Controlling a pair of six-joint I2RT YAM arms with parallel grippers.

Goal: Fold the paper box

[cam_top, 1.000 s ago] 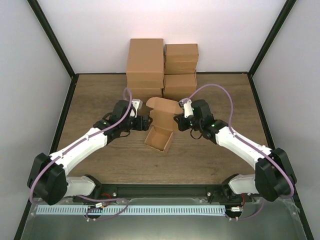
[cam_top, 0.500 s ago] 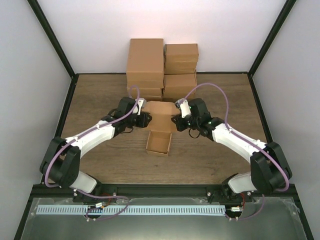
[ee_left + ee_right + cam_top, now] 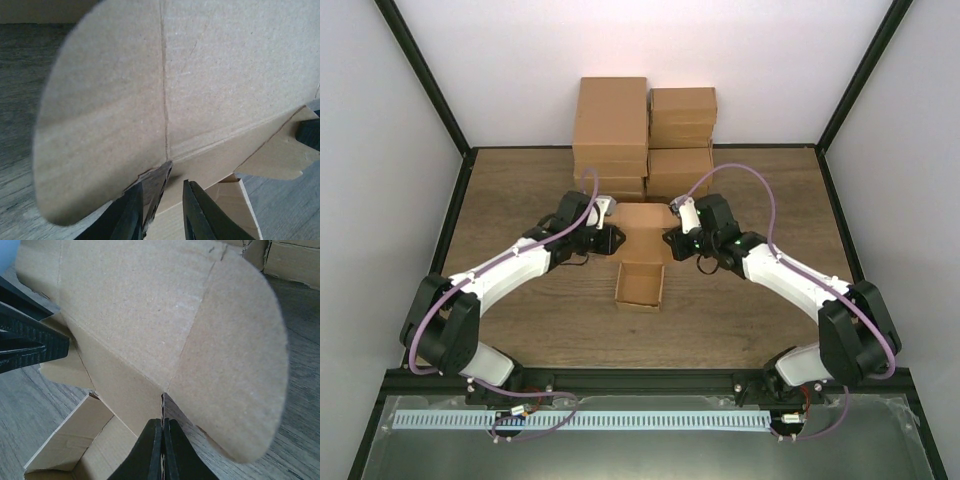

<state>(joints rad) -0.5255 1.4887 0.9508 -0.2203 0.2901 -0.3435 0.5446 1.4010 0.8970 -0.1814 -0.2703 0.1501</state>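
From above, the paper box [image 3: 640, 285] sits in the middle of the table [image 3: 520, 200], in front of a pile of bigger brown cartons [image 3: 612, 120]. Its bottom part is already a little open tray with its walls up. The lid is not shut yet; it leans back toward the pile. I think the round side flaps still have to be bent in, and then the lid pushed down and tucked. The left gripper [image 3: 612, 238] is at the lid's left side and the right gripper [image 3: 670, 240] is at its right side. In the left wrist view, the left fingers [image 3: 132, 212] are a little apart. A corner of the lid, just under the round flap [image 3: 100, 125], sits between them. They do not look pressed tight on it yet. In the right wrist view, the right fingers [image 3: 150, 445] are pressed together and pinch the lid's edge, where the other round flap [image 3: 235, 365] begins. A second ago the tray was turned a bit crooked and the lid stood up more, curled at the top. Now the tray sits straight and the lid is stretched out flatter. The left arm has bent in closer, and its fingers have come closer together.
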